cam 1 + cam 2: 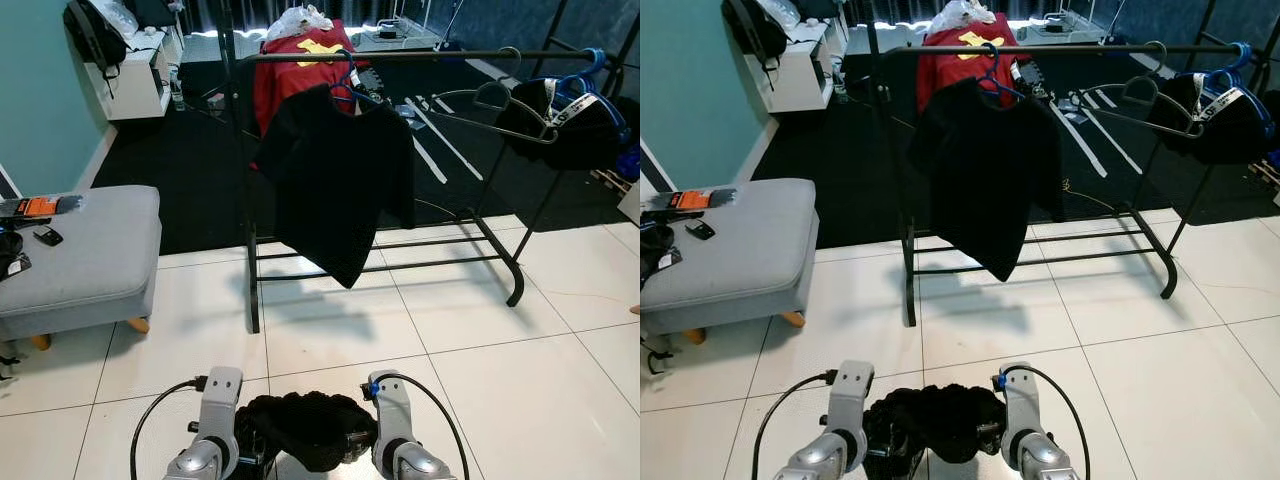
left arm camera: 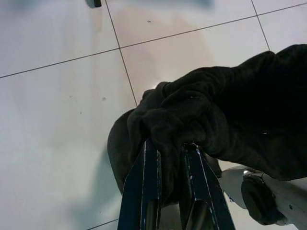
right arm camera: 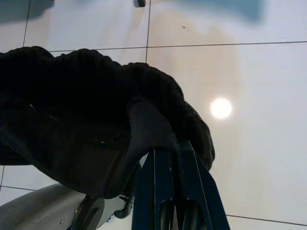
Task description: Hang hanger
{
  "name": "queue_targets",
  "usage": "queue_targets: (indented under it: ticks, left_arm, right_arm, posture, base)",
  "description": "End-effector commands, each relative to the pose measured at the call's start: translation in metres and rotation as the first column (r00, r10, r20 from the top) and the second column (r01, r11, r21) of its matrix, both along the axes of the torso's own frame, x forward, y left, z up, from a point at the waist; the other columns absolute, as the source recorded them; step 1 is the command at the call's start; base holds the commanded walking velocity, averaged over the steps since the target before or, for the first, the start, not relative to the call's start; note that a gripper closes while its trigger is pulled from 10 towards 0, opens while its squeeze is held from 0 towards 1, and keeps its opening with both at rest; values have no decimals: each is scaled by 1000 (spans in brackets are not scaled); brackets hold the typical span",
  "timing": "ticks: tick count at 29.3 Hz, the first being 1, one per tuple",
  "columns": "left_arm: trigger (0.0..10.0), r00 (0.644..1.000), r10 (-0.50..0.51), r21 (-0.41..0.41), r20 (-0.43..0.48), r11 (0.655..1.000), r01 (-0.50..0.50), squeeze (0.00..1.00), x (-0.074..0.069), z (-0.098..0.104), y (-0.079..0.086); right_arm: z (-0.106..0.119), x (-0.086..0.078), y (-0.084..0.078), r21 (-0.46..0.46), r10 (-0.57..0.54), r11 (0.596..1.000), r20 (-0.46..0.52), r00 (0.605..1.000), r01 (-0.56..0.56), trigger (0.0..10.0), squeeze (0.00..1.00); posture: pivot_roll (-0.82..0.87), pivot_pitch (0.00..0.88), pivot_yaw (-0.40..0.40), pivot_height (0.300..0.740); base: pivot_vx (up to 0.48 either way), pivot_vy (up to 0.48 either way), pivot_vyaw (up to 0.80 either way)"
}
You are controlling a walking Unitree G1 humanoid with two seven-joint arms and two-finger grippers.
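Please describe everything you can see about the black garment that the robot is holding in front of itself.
The black garment is a dark, soft, ribbed-looking fabric, bunched into a loose bundle low in front of the robot, above the white tiled floor. The left gripper is shut on one edge of it, and the right gripper is shut on the other, so it sags between them. No hanger can be made out in it. It hangs apart from the clothes rack ahead.

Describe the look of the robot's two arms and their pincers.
Both forearms are silver-grey metal with rounded housings. A thin black cable loops out beside each one; the right arm's cable ends at a small blue connector. The left pincer and the right pincer each have two long, flat, glossy dark navy blue fingers.
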State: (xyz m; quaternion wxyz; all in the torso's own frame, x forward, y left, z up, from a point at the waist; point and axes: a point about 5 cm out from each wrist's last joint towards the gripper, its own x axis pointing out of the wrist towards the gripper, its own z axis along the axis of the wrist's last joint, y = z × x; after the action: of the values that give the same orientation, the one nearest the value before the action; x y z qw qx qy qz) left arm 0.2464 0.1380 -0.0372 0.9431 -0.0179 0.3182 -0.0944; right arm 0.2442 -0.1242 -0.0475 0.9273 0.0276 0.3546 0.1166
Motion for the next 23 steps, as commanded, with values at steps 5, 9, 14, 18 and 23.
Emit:
queue_targets:
  ticks: [5,9,14,18,23]
  left_arm:
    - [10000,999,48,-23,-2,999,-48,0,-5,-2,5]
    - [10000,998,57,-36,25,998,-57,0,-6,-1,4]
    - [10000,998,66,-43,20,997,-65,0,-7,-2,5]
    - [10000,998,46,-31,30,999,-45,0,-5,-1,3]
    - [10000,995,98,-66,-33,993,-100,0,-3,-3,7]
  right_arm:
    - [-4,-6,6,1,23,1000,-25,999,-23,10000,0]
    - [-7,-10,4,-25,39,999,-41,998,-40,10000,0]
    - [-9,-12,5,-32,41,999,-49,998,-43,10000,0]
    - [-12,-16,3,-67,66,995,-60,996,-70,10000,0]
    - [-15,-21,-5,-81,16,996,-81,997,-23,10000,0]
  posture:
    - [88,102,-24,740]
    - [93,87,-37,740]
    - [81,87,-23,740]
    - [56,85,0,740]
    - [27,65,44,740]
  base:
    - [0,0,0]
    - [0,0,0]
    - [0,0,0]
    - [0,0,0]
    - [0,0,0]
